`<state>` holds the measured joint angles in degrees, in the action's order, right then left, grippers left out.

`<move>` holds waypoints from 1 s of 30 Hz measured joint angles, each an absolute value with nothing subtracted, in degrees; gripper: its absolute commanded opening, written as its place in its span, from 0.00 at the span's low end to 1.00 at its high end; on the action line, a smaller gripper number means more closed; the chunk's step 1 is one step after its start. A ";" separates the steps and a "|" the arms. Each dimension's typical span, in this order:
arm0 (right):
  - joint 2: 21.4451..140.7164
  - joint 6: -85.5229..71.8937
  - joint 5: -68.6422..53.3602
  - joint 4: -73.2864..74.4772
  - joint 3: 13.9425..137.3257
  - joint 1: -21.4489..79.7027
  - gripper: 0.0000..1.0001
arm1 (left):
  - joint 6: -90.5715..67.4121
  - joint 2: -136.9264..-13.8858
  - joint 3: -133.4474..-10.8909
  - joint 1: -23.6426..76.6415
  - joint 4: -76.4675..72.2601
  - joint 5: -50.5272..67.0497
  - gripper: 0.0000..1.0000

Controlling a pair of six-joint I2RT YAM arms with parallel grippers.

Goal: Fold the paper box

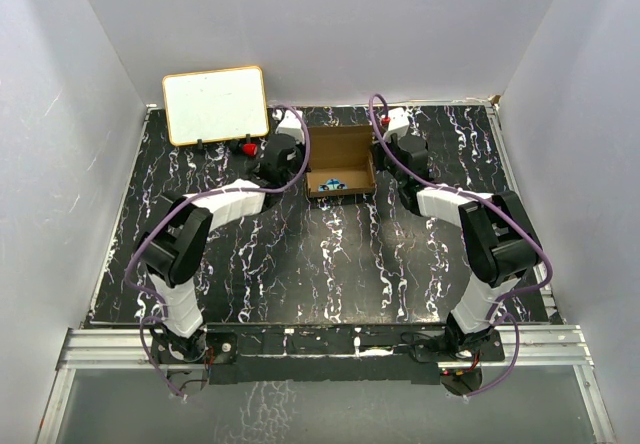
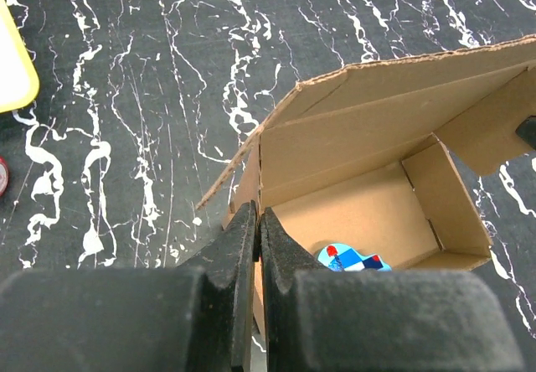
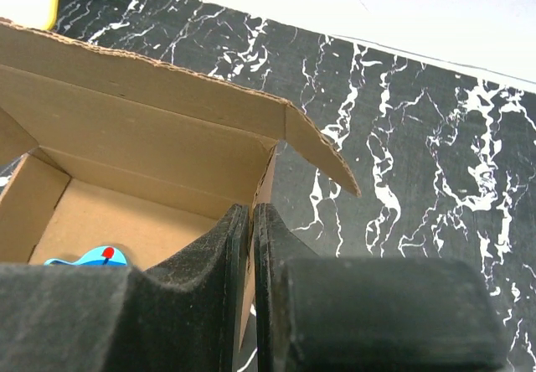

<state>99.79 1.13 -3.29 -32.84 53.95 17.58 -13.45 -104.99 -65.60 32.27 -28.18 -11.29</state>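
The paper box is a small brown cardboard carton, open at the top, standing at the back middle of the table with its lid flap raised behind. A blue, white and red item lies inside it. My left gripper is shut on the box's left side wall. My right gripper is shut on the box's right side wall. The blue item also shows in the left wrist view and in the right wrist view.
A white board with a tan frame leans at the back left, with a small red object near its base. The black marbled table spreads in front of the box. White walls close in the sides and back.
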 measured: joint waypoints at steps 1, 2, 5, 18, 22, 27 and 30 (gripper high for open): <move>99.79 0.97 -3.01 -33.06 53.43 17.61 0.13 | -13.45 -104.99 -65.39 32.71 -28.29 -11.84 0.00; 99.79 0.84 -2.85 -33.23 53.06 17.61 0.13 | -13.45 -104.99 -65.08 33.08 -28.42 -12.40 0.00; 99.79 0.05 -2.72 -34.13 51.99 17.61 0.13 | -13.50 -104.99 -64.01 33.78 -28.77 -13.45 0.00; 97.69 -2.13 -3.16 -35.94 48.36 17.69 0.13 | -15.22 -104.99 -60.99 34.94 -32.10 -15.29 0.00; 97.08 -2.17 -3.16 -35.79 47.77 17.74 0.13 | -15.94 -104.99 -60.99 35.27 -31.86 -15.84 0.00; 96.66 -2.28 -3.11 -35.79 47.18 17.93 0.13 | -17.06 -104.97 -60.99 35.64 -31.42 -16.73 0.00; 96.47 -2.31 -2.92 -35.66 47.00 18.00 0.13 | -17.85 -104.95 -60.99 36.18 -30.96 -17.74 0.00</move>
